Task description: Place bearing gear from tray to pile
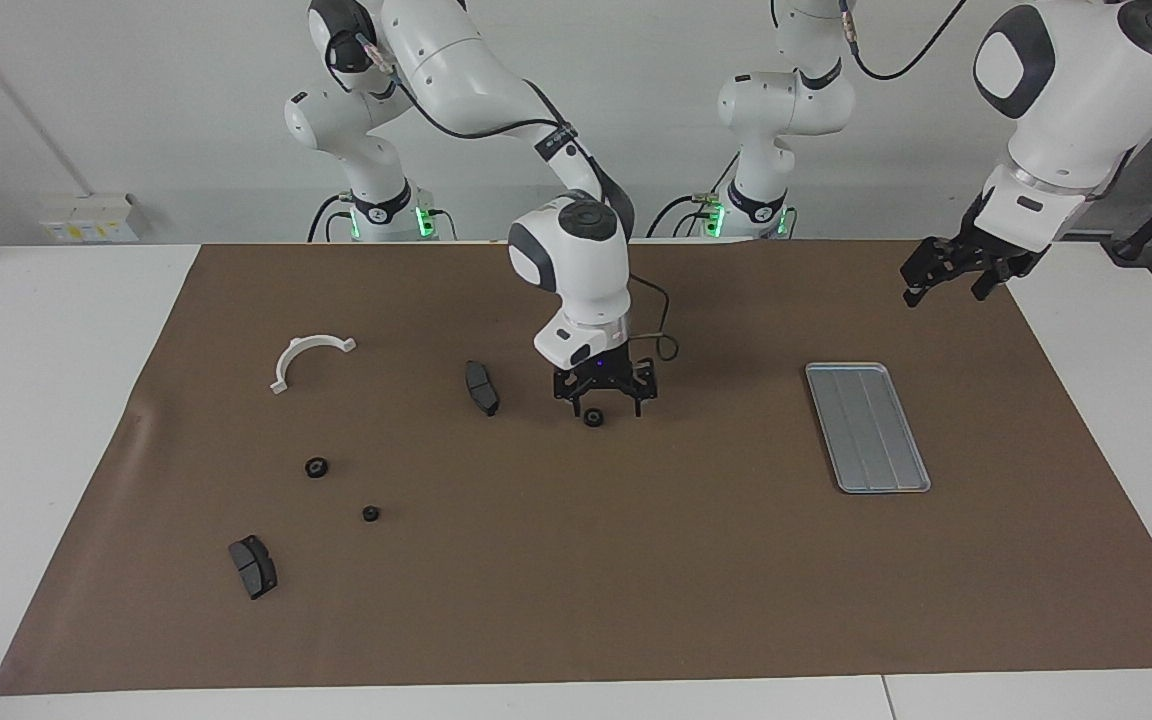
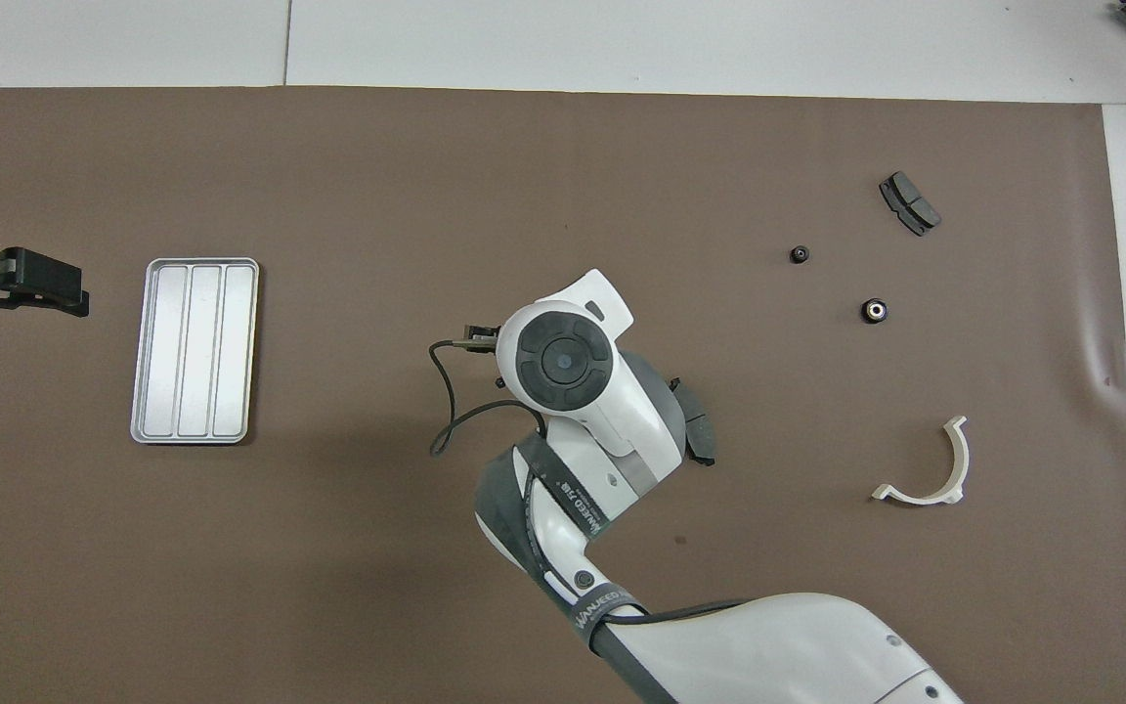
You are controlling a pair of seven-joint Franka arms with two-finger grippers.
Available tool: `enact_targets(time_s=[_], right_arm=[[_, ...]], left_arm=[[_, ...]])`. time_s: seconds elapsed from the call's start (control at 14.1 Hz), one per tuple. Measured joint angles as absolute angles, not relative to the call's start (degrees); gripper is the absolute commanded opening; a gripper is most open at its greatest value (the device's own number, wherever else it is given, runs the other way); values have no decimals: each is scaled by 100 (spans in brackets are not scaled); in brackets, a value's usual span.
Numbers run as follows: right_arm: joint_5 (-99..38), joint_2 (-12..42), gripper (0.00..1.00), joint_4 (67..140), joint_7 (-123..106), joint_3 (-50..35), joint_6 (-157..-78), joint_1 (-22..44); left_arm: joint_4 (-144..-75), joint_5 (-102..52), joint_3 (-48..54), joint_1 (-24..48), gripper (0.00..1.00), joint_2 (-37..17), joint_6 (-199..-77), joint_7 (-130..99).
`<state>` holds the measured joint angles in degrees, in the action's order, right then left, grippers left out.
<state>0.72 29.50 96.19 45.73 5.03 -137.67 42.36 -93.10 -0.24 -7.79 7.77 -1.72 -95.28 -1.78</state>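
A small black bearing gear lies on the brown mat near the middle of the table. My right gripper is just over it, fingers open and spread on either side of it; in the overhead view the arm hides both. The grey tray lies toward the left arm's end with nothing in it. The pile is spread toward the right arm's end: a white half-ring bracket and two dark brake pads. My left gripper waits open in the air beside the tray.
Two more small black gears lie on the mat among the pile's parts, also in the overhead view. The brown mat covers most of the white table.
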Motion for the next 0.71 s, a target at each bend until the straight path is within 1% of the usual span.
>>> enact_targets(time_s=[0.36,0.57,0.64,0.71], right_arm=[[257,3086,100,9841,4568,511,-13712,4263],[265,3087,100,9917,4563,515,-13712,4261],[265,3087,94,9917,4561,518,-13711,4259],[266,3087,92,9918,4560,521,-13707,4256]], left_arm=[[-9465,-29,-728,790,100,-174,-10271,-205],[-9567,-29,-746,785,100,-175,-10365,-213],[-9579,-29,-750,785,100,-174,-10366,-213],[-9586,-29,-751,785,100,-175,-10365,-213]])
